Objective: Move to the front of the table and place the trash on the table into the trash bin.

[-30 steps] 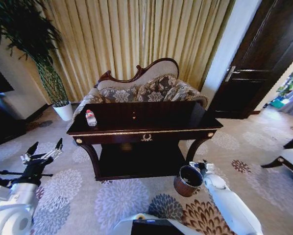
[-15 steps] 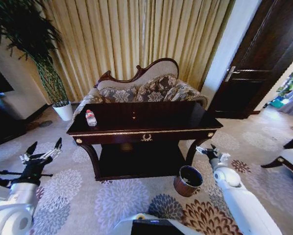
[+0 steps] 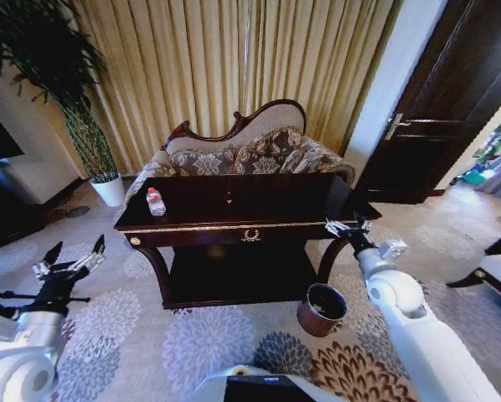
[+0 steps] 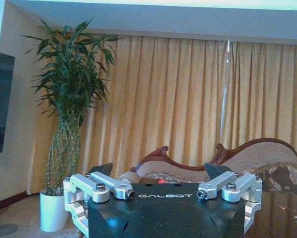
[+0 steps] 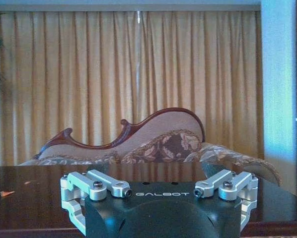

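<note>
The dark glossy table [image 3: 276, 194] with gold trim stands straight ahead. A small clear plastic bottle with a red cap, the trash, stands near its left end, and a tiny orange scrap [image 3: 229, 198] sits mid-table; the scrap [image 5: 6, 193] also shows on the tabletop in the right wrist view. The round reddish-brown trash bin [image 3: 322, 309] stands on the carpet by the table's right front leg. My right gripper [image 3: 346, 226] is open and empty, level with the table's right front corner, above the bin. My left gripper [image 3: 76, 249] is held open above table height, left of the table.
A carved sofa [image 3: 242, 151] stands behind the table against gold curtains. A tall plant in a white pot [image 3: 110, 190] stands at back left, and a dark door [image 3: 451, 100] is at right. Patterned carpet lies open in front of the table.
My right arm has risen from just over the trash bin to the table's right front corner. The left arm, the table and the trash have stayed where they were.
</note>
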You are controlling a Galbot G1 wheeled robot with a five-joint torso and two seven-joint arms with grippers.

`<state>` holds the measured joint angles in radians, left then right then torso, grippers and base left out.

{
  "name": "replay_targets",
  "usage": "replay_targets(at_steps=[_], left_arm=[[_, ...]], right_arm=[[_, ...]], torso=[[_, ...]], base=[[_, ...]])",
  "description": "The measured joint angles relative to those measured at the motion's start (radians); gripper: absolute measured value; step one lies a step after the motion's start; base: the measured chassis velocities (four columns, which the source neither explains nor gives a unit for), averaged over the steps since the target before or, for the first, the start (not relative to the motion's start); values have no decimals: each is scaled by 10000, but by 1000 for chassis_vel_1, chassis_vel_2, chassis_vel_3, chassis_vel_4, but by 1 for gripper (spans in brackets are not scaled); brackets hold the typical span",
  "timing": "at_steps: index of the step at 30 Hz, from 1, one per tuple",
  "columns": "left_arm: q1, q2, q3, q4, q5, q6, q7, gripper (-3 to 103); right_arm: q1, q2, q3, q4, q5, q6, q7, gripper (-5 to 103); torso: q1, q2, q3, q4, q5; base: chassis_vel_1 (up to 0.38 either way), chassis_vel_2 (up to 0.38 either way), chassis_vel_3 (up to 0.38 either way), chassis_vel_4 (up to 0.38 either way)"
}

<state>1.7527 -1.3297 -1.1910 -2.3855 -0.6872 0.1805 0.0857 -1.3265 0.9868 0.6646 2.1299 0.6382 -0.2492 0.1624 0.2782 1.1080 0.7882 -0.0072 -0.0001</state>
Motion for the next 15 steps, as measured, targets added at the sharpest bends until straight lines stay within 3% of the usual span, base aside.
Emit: replay_targets(at_steps=[15], left_arm=[[-61,33,-29,51,16,9,-85,100]], right_arm=[[-90,-82,-275,449,-155,-222,-14,100]], torso=[[0,-1,0,0,0]], base=[[0,0,0,0]])
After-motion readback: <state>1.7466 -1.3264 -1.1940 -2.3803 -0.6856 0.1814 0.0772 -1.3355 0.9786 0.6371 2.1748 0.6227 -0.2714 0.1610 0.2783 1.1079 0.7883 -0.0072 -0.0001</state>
